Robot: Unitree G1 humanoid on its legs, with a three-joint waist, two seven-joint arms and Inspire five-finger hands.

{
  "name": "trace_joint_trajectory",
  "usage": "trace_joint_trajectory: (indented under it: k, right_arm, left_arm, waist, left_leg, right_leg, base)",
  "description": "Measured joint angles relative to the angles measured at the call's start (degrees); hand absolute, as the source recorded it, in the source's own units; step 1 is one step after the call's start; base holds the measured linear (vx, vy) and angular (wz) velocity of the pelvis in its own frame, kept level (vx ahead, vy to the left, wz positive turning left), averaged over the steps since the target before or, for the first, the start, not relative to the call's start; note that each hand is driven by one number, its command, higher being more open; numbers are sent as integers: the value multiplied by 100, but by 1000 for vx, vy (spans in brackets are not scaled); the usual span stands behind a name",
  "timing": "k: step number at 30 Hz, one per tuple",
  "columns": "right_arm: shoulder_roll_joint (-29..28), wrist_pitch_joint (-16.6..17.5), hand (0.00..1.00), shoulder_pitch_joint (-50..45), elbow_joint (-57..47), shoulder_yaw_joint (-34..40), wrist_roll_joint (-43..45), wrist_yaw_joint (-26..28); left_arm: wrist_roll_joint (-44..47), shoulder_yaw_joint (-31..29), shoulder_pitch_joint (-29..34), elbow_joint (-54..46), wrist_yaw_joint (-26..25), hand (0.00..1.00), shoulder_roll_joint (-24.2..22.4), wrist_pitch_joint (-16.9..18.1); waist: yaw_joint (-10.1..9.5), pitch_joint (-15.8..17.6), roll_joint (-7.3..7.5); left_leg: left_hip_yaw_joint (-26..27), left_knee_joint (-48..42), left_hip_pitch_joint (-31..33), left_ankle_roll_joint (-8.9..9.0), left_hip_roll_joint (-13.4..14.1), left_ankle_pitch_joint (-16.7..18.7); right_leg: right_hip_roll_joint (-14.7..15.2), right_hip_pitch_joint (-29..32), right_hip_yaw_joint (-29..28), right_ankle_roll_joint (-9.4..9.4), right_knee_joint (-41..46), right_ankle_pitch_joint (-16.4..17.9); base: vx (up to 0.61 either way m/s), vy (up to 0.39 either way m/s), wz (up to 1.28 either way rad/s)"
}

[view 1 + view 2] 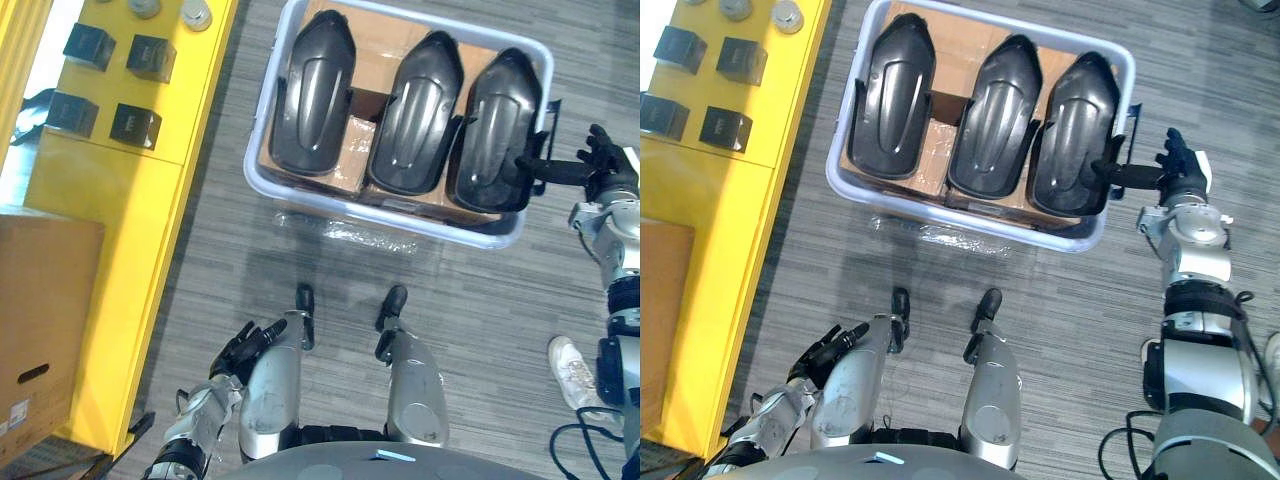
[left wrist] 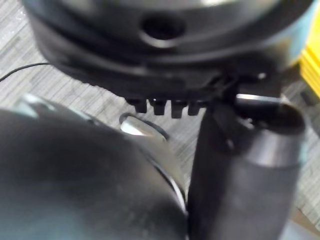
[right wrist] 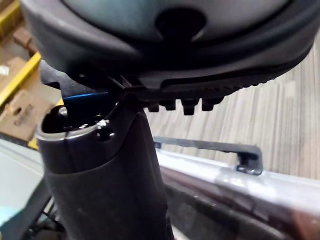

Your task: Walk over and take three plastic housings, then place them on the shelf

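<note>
Well, the right hand (image 1: 1180, 172) stretches straight fingers (image 1: 1130, 176) over the bin's (image 1: 430, 225) right edge, onto the rightmost of three housings (image 1: 990, 115) lying side by side inside. The left hand (image 1: 243, 348) hangs relaxed, empty. Four black boxes (image 1: 150, 57) sit on the yellow shelf (image 1: 110, 200).

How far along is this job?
Done: robot stands at the tub. In hand: nothing; the open right hand reaches toward the rightmost housing, left hand idle. Left: it, the middle housing and leftmost housing lie in the tub, none on the yellow shelf.
</note>
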State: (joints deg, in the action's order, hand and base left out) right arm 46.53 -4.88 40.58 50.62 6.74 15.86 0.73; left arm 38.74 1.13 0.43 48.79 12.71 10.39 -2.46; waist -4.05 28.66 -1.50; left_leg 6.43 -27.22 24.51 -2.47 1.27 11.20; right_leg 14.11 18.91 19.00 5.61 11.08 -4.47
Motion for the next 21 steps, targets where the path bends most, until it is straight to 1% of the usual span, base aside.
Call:
trace_joint_trajectory:
  k: [2, 4, 5, 7, 10, 12, 14, 17, 18, 19, 21]
  right_arm:
    - [17, -74, 100, 166, 246, -89, -109, 12]
    - [62, -131, 100, 384, 515, -247, -281, 47]
    - [79, -196, 0, 533, 626, -321, -433, 57]
    - [84, -247, 0, 682, 758, -405, -505, 73]
    - [110, -337, 0, 795, 885, -455, -801, 9]
    - [385, -386, 0, 901, 1045, -482, -1053, 1]
    - [472, -471, 0, 959, 1071, -529, -1172, 28]
    - [476, -508, 0, 1075, 1241, -572, -1339, 6]
    - [476, -555, 0, 1075, 1275, -560, -1335, -38]
    - [472, -672, 0, 1073, 1321, -552, -1325, -5]
    - [426, -715, 0, 1005, 1373, -632, -1392, 14]
  left_arm:
    - [123, 16, 1, 4, -1, 100, 2, -7]
    - [173, 40, 0, 2, 6, 100, 10, -11]
    - [185, 56, 0, 5, 13, 100, 5, -11]
    - [196, 81, 1, 7, 16, 100, 2, -13]
    - [273, 80, 2, 18, 44, 100, -40, -13]
    - [320, 93, 2, 27, 53, 100, -56, -16]
    - [360, 89, 2, 65, 81, 100, -59, -15]
    - [360, 96, 2, 76, 153, 100, -63, -12]
    - [361, 95, 2, 79, 170, 100, -63, -13]
    - [360, 91, 2, 85, 170, 100, -64, -16]
    - [357, 90, 7, 87, 171, 100, -69, -18]
  waist:
    - [-26, 1, -6]
    - [-42, 21, -43]
    - [-49, 34, -69]
    - [-55, 29, -94]
    - [-132, 47, -161]
    - [-191, 51, -199]
    - [-198, 50, -201]
    - [-194, 47, -206]
    - [-203, 47, -206]
    - [-196, 47, -204]
    - [-211, 47, -205]
  left_leg:
    - [-41, 61, 0, 7, -14, -51]
    - [-125, 101, 24, 19, -22, -77]
    - [-166, 148, 37, 22, -39, -90]
    - [-195, 163, 77, 25, -58, -132]
    - [-235, 156, 126, 19, -74, -161]
    - [-252, 161, 125, 13, -94, -165]
    - [-285, 209, 125, 15, -106, -193]
    - [-310, 371, 83, 35, -132, -310]
    - [-325, 398, 80, 47, -130, -336]
    - [-339, 454, 38, 62, -130, -387]
    - [-334, 462, -23, 78, -114, -411]
  right_leg:
    - [7, 0, 44, 1, 1, -1]
    - [4, -1, 122, -8, 18, 5]
    - [15, 16, 156, -13, 37, 9]
    - [39, 67, 182, -24, 81, 19]
    - [65, 94, 235, -27, 120, 22]
    - [93, 95, 244, -39, 172, 35]
    - [103, 94, 275, -43, 175, 38]
    - [124, 99, 312, -61, 172, 49]
    - [121, 98, 332, -65, 172, 52]
    - [121, 80, 355, -74, 172, 56]
    - [105, 23, 352, -85, 170, 63]
  base:
    - [-55, -11, 12]
    - [-40, -21, 18]
    - [-40, -12, 16]
    - [-34, -9, 12]
    - [-23, 5, 10]
    - [-30, 24, 5]
    - [-30, 11, 8]
    - [-16, -13, 10]
    - [0, -31, 11]
    - [12, -22, 7]
    - [8, -12, 2]
